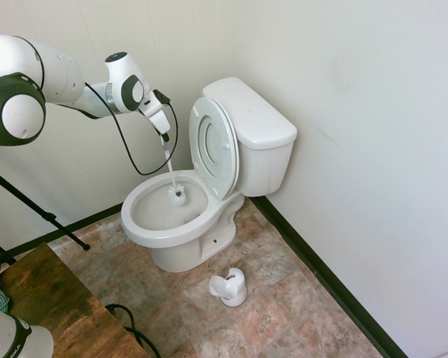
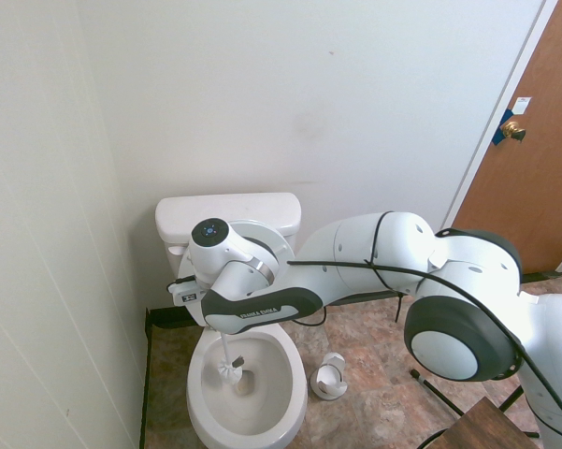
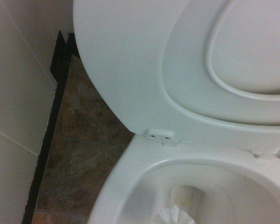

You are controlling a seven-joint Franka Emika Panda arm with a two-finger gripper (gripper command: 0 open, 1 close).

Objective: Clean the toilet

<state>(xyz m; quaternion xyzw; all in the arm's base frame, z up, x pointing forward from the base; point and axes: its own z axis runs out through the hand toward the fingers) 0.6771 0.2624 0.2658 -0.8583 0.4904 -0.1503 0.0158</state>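
Observation:
The toilet (image 1: 256, 127) is glossy white, with its seat and lid (image 1: 213, 145) raised against the tank. My gripper (image 1: 165, 139) hangs above the back of the bowl, shut on the thin white handle of a toilet brush (image 1: 177, 195). The bristle head rests low inside the bowl (image 2: 277, 404), near the drain. From the other side, the brush (image 2: 226, 370) hangs down below my arm, which hides the fingers. In the wrist view the raised seat (image 3: 130, 74) fills the frame, and the bristles (image 3: 175, 216) show at the bowl's bottom.
A small white brush holder (image 1: 229, 287) stands on the tiled floor right of the toilet base. Walls close in behind and beside the toilet. A wooden table corner (image 1: 52, 298) is at the front left. A brown door (image 2: 542, 168) is at the far right.

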